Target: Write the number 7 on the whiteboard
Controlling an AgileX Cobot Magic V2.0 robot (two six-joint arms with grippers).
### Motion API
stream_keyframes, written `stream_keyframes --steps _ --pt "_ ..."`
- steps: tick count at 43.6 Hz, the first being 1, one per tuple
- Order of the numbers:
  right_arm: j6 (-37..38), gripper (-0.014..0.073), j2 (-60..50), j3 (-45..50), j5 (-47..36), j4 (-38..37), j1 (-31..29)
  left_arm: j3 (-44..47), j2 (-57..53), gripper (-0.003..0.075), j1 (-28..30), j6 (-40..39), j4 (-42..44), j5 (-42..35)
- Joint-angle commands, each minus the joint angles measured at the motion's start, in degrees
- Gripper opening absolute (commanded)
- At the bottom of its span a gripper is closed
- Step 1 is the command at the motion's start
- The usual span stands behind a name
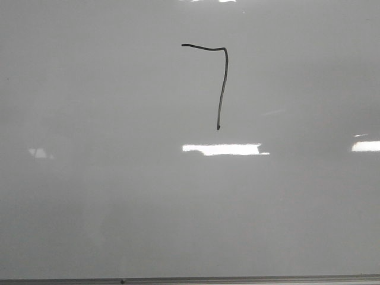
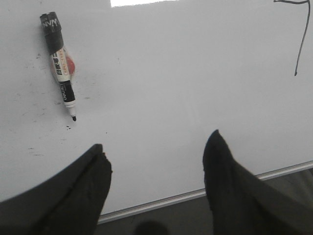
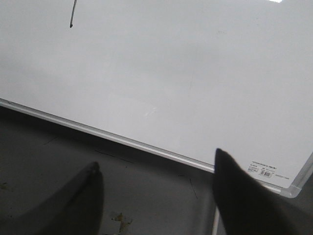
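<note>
The whiteboard point(image 1: 119, 196) fills the front view, glossy pale grey with a thin metal edge strip along its near side. The number 7 point(image 1: 222, 83) is drawn on it in thin black marker, a short top bar joined to a long downstroke. Part of it shows in the left wrist view point(image 2: 302, 44) and its lower end in the right wrist view point(image 3: 72, 17). A black and white marker point(image 2: 59, 61) lies uncapped on the board. My left gripper point(image 2: 156, 147) is open and empty, above the board near its edge. My right gripper point(image 3: 156, 164) is open and empty, above the dark table beside the board's edge.
The board's metal edge strip point(image 2: 186, 196) and its corner point(image 3: 293, 188) border a dark grey table surface point(image 3: 122, 186). A small printed label point(image 3: 261, 171) sits near that corner. Bright light reflections point(image 1: 222, 149) lie on the board.
</note>
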Motion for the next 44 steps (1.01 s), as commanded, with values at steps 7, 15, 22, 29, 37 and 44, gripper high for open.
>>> stream_keyframes --steps 7,15,22,29,37,44 --pt "-0.1 0.0083 0.7 -1.1 -3.7 -0.5 -0.5 -1.5 0.2 0.0167 -0.4 -0.6 0.9 -3.9" --pt "-0.1 -0.0064 0.7 -1.1 -3.8 -0.5 -0.5 -1.5 0.2 0.0027 -0.4 -0.6 0.8 -4.0" --pt "-0.1 -0.0067 0.7 -1.1 -2.9 -0.3 -0.5 -1.5 0.2 -0.002 -0.4 -0.6 0.8 -3.9" --pt "-0.1 -0.0067 0.7 -1.1 -2.9 -0.3 -0.5 -1.5 0.2 -0.002 -0.4 -0.6 0.8 -3.9" --pt "-0.1 -0.0067 0.7 -1.1 -2.9 -0.3 -0.5 -1.5 0.2 -0.002 -0.4 -0.6 0.8 -3.9" --pt "-0.1 -0.0067 0.7 -1.1 -2.9 -0.3 -0.5 -1.4 -0.1 -0.002 -0.4 -0.6 0.8 -4.0"
